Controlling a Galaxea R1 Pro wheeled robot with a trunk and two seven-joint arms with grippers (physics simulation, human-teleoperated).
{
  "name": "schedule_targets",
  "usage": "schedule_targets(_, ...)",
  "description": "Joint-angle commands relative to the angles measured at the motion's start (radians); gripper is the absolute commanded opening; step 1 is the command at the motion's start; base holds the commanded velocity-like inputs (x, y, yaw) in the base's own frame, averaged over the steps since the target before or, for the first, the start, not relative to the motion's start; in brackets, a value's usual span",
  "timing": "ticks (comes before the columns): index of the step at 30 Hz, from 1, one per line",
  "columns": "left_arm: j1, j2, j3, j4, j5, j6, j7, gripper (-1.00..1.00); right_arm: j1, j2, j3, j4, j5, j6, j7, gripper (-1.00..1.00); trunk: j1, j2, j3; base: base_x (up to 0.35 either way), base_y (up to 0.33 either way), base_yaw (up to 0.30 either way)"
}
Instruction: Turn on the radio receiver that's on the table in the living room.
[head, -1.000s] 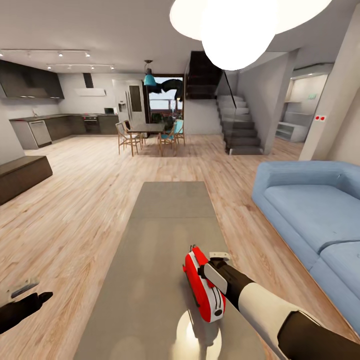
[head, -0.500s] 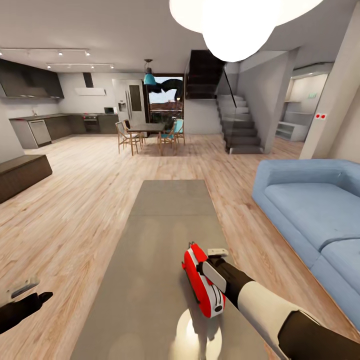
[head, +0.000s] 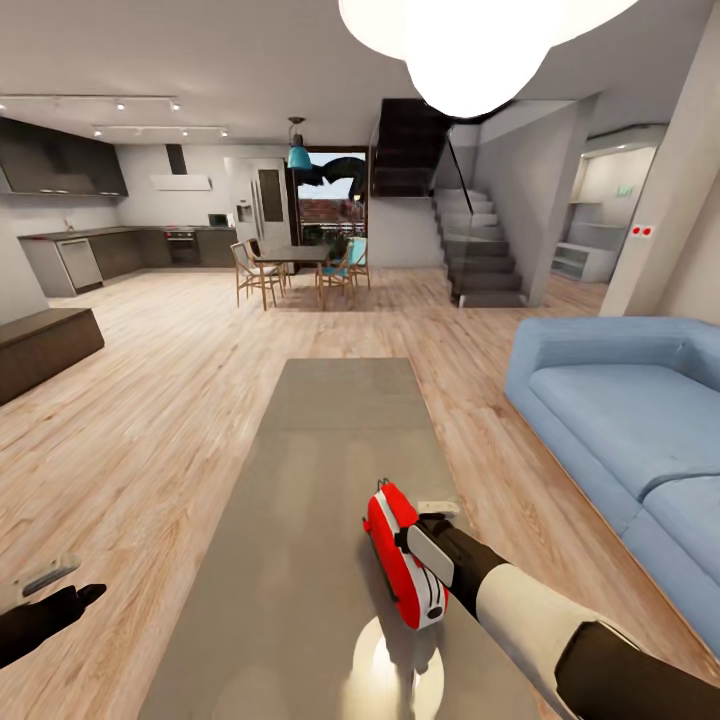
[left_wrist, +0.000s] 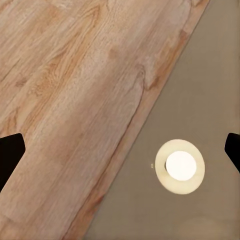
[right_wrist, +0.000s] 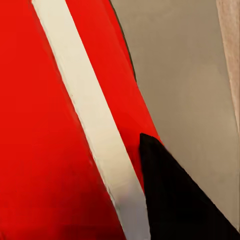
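Two arms enter the head view at its near edge. Left gripper (head: 45, 590): low at the left, above the table's long left edge; in the left wrist view its two dark fingertips (left_wrist: 10, 155) stand at opposite borders, wide apart, nothing between them. Right gripper (head: 425, 535): reaching over the table (head: 300, 520) from the right, pressed against the radio receiver (head: 400, 565); whether its jaws are closed I cannot tell. In the right wrist view one dark fingertip (right_wrist: 175, 200) lies against the red shell beside the white side band (right_wrist: 85, 115).

Radio receiver: red, upright on the near half of the table, nearer the right long edge than the left, thin handle on top. Bright round reflection (head: 395, 660) on the tabletop just in front of it.

Table: grey slab running away from the camera, a seam across its far part; its far end lies open to the floor.

Blue sofa (head: 620, 420): right of the table, a floor strip between them. Dark brown bench (head: 45, 350): far left, wide open floor between it and the table.

Farther: dining table with chairs (head: 300, 270), staircase (head: 480, 250), dark kitchen cabinets (head: 90, 255). White pendant lamp (head: 470, 50) overhead.
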Motion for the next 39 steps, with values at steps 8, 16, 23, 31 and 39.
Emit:
schedule_targets(8, 0.000, -0.001, -0.001, 0.000, 0.000, 0.000, 0.000, 1.00, 0.002, 0.000, 0.001, 0.009, -0.013, 0.005, 0.000, 1.00, 0.000, 0.000, 0.000, 0.000, 0.000, 0.000)
schedule_targets(16, 0.000, -0.001, -0.001, 0.000, 0.000, 0.000, 0.001, 1.00, 0.002, 0.000, 0.001, 0.009, -0.013, 0.005, 0.000, 1.00, 0.000, 0.000, 0.000, 0.000, 0.000, 0.000)
schedule_targets(23, 0.000, -0.003, -0.004, 0.000, 0.000, 0.000, 0.001, 1.00, 0.002, 0.000, 0.001, 0.009, -0.012, 0.005, 0.000, 1.00, 0.000, 0.000, 0.000, 0.000, 0.000, 0.000)
schedule_targets(31, 0.000, -0.008, -0.008, 0.000, 0.000, 0.000, 0.000, 1.00, -0.001, 0.000, -0.003, -0.005, 0.014, 0.005, -0.003, 1.00, 0.000, 0.000, 0.000, 0.000, 0.000, 0.000)
schedule_targets(39, 0.000, -0.008, -0.008, 0.000, 0.000, 0.000, 0.000, 1.00, -0.002, 0.000, -0.004, -0.006, 0.022, 0.006, -0.004, 1.00, 0.000, 0.000, 0.000, 0.000, 0.000, 0.000)
